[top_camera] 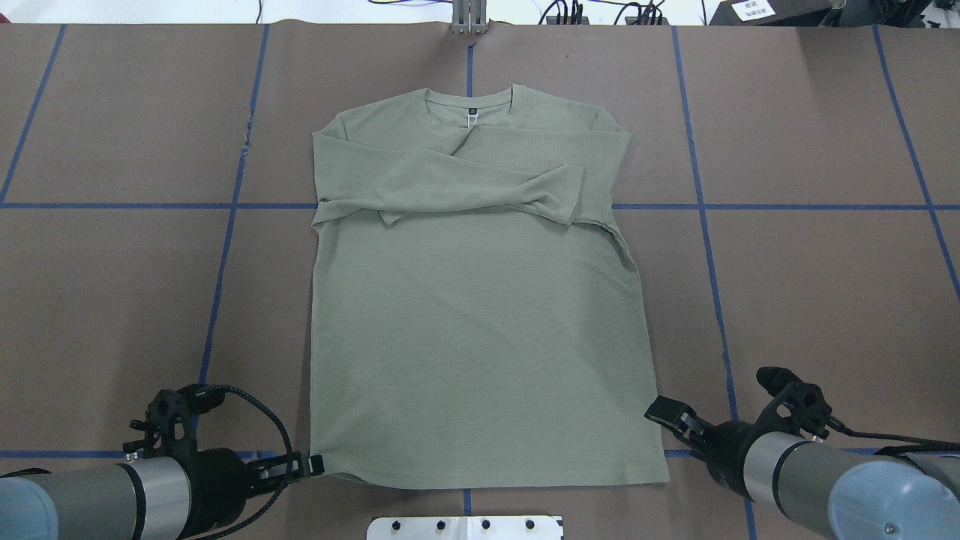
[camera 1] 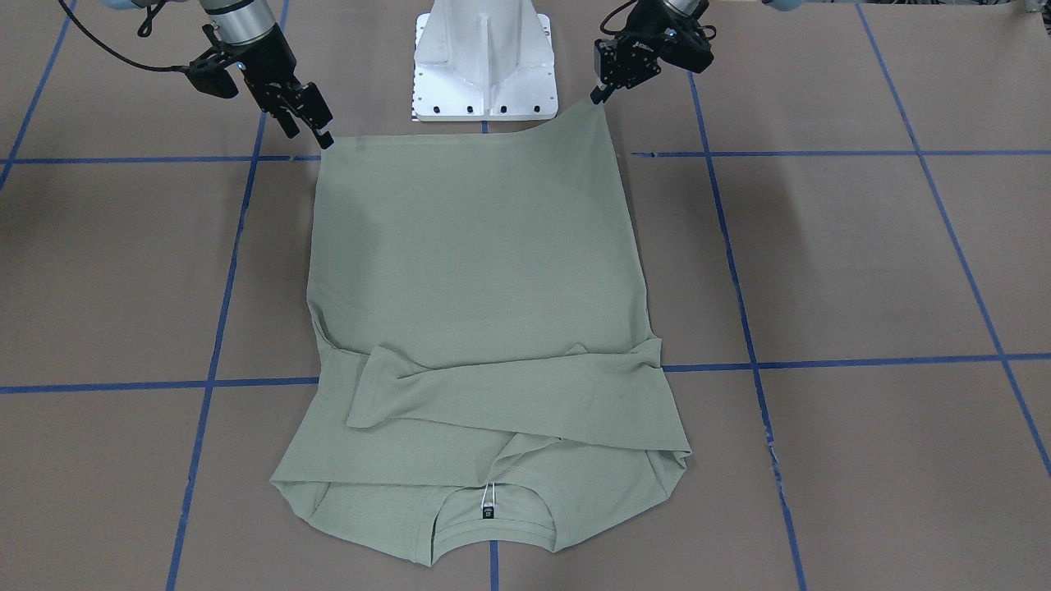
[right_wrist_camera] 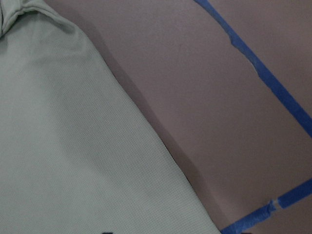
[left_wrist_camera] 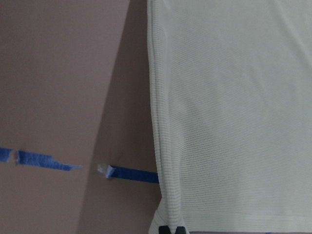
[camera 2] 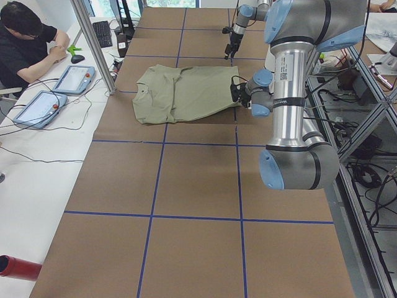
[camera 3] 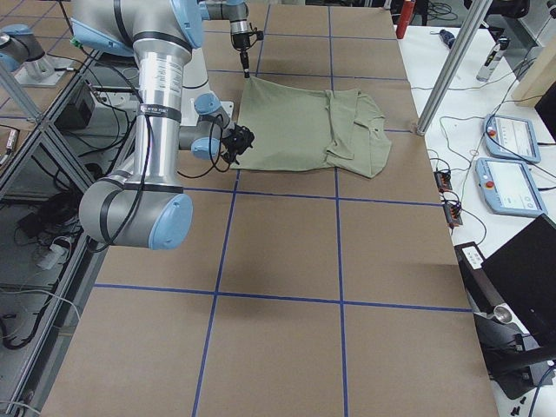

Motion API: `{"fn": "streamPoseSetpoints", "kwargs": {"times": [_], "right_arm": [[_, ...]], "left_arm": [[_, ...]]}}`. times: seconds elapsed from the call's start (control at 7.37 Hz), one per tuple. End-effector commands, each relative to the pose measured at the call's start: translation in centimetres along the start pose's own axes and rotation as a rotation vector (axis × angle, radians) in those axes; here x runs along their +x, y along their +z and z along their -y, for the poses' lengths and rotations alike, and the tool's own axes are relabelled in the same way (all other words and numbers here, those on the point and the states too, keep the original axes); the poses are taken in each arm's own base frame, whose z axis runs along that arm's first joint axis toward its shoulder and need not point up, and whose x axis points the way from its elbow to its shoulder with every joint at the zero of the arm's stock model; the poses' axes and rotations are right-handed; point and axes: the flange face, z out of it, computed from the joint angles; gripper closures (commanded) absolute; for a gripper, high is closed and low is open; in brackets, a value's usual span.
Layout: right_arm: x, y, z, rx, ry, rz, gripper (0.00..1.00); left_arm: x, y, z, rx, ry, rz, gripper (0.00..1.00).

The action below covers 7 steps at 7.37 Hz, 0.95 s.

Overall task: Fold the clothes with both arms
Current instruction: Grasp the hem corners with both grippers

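The pale sage-green shirt [camera 1: 476, 246] lies flat and face up on the brown table [top_camera: 112, 300]. Both sleeves are folded across its chest, and the neck points away from the robot. It also shows in the overhead view [top_camera: 480, 337]. My left gripper [camera 1: 601, 97] is shut on the hem's left corner and holds it slightly raised. The left wrist view shows its fingertips [left_wrist_camera: 170, 229] pinching that corner. My right gripper [camera 1: 316, 135] is at the hem's right corner [top_camera: 660, 411] and looks open. That corner lies flat. One right fingertip [right_wrist_camera: 105, 232] barely shows over the cloth.
The white base pedestal [camera 1: 484, 66] stands just behind the hem, between the arms. Blue tape lines [top_camera: 225, 262] grid the table. An operator [camera 2: 25, 37] sits past the far table edge beside tablets [camera 2: 74, 77] and a metal post [camera 2: 93, 43].
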Motion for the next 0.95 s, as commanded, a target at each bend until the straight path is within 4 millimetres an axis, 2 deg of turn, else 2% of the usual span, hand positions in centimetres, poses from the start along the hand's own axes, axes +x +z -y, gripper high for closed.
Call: {"fn": "streamPoseSetpoints", "kwargs": {"times": [0.0, 0.54, 0.81], "right_arm": [[2.2, 1.9, -2.3, 0.034, -0.011, -0.009, 0.13], [3.4, 3.0, -3.7, 0.050, -0.042, -0.009, 0.15], [3.5, 3.1, -4.0, 0.052, -0.046, -0.008, 0.22]], "left_arm": [[0.5, -0.6, 0.3, 0.009, -0.006, -0.014, 1.00], [0.5, -0.6, 0.3, 0.012, -0.009, -0.017, 1.00], [0.7, -0.6, 0.3, 0.011, -0.010, -0.020, 1.00]]}}
